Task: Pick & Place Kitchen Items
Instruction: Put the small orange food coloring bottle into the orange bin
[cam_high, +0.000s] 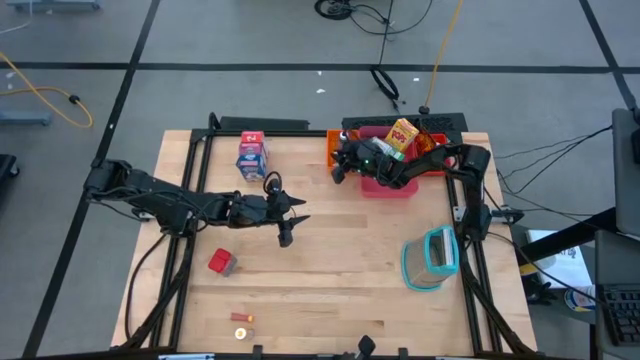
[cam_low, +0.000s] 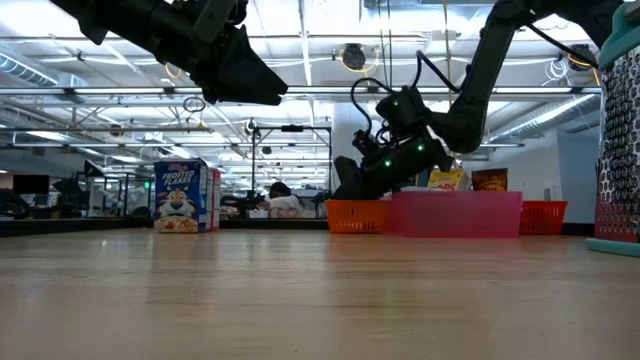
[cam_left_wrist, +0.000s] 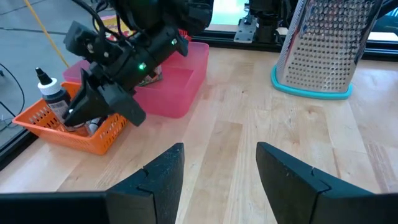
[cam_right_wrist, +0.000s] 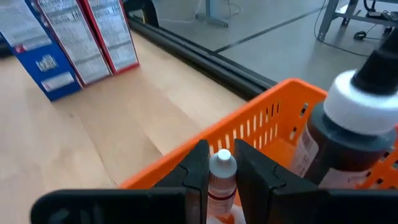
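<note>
Left gripper (cam_high: 287, 222) hovers wide and empty mid-table, the red toy cube (cam_high: 221, 262) lying near it. Right gripper (cam_right_wrist: 216, 169) is pinched on a small white-capped bottle (cam_right_wrist: 221, 164) at the orange mesh basket (cam_right_wrist: 267, 115). Judged step: placement; next, release inside the basket and withdraw.

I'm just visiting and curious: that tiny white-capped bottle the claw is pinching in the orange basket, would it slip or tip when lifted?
Probably manageable. The small bottle sits between the right claw fingers just below its rounded white cap, so it may hang steadily. Its body looks smooth, so some slipping is possible. It is slim and upright in the orange basket, so it might tip if released carelessly.
</note>
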